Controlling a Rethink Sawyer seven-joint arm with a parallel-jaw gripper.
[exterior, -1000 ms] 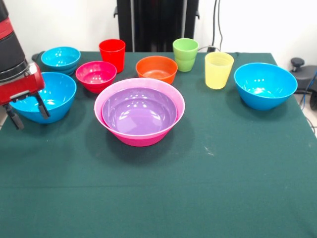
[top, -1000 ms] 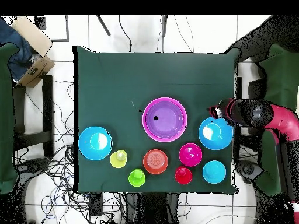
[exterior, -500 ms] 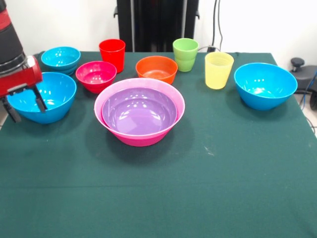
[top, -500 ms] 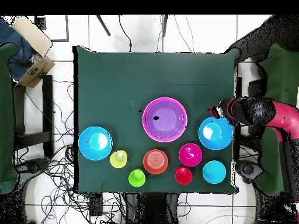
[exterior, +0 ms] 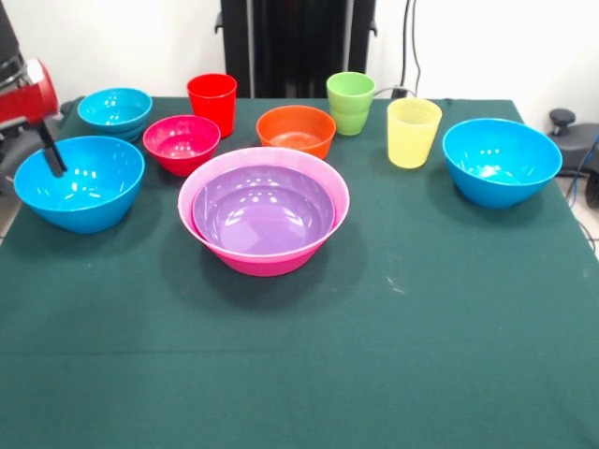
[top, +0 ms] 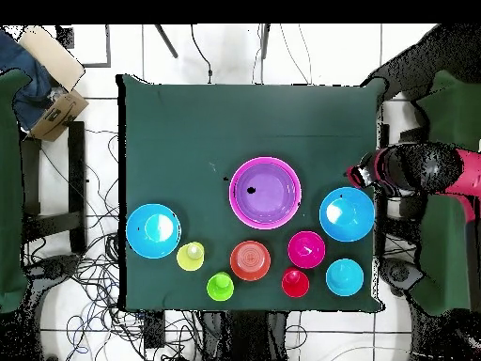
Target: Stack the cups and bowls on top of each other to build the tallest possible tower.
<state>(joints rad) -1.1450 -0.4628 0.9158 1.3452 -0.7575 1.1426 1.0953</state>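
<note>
1. Tower so far: wide shallow glossy purple bowl (exterior: pixel 263 208) nested in the largest glossy pink plastic bowl (exterior: pixel 217 253) at mid-tabletop (exterior: pixel 393 355). The other bowls and all three tumblers stand loose.
2. Red tool (exterior: pixel 33 108) sits at the table edge above the medium glossy blue bowl (exterior: pixel 80 182). One dark finger shows over the rim; spread: cannot tell.
3. Risk: a finger catching that rim on descent would likely tip or shove the bowl off the edge.
4. The overhead view shows the tool (top: pixel 362 176) beside the bowl (top: pixel 347 214), not inside; the front view shows finger height.

green tablecloth (exterior: pixel 421 355), cardboard box (top: pixel 54 115), floor cables (top: pixel 85 282)
</note>
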